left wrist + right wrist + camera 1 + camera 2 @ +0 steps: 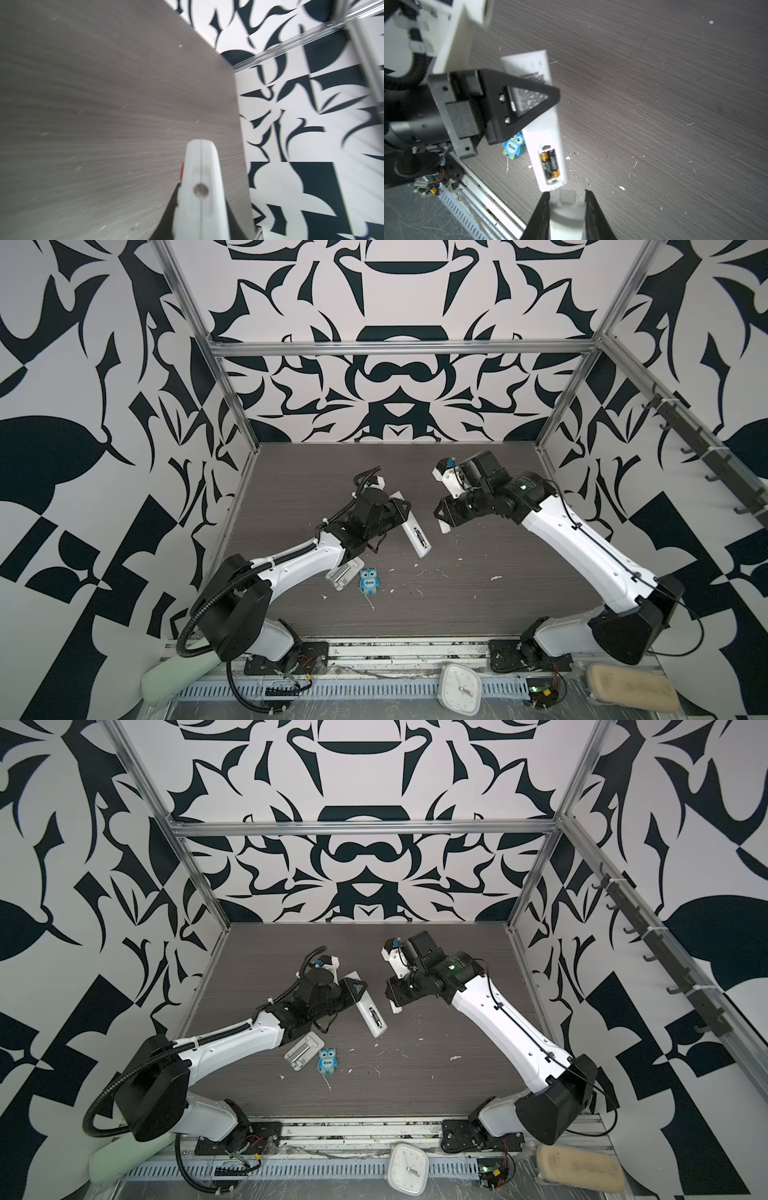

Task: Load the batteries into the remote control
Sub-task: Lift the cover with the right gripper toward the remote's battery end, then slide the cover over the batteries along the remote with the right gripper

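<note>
Remote control in left pincer; blue owl, grey tray nearby

Your white remote control faced back-up, opened at one end.
You had both batteries seated side by side inside it, dark with gold bands.

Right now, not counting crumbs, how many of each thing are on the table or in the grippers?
batteries: 2
remote control: 1
white cover piece: 1
tray: 1
blue owl: 1
Total: 6
</note>
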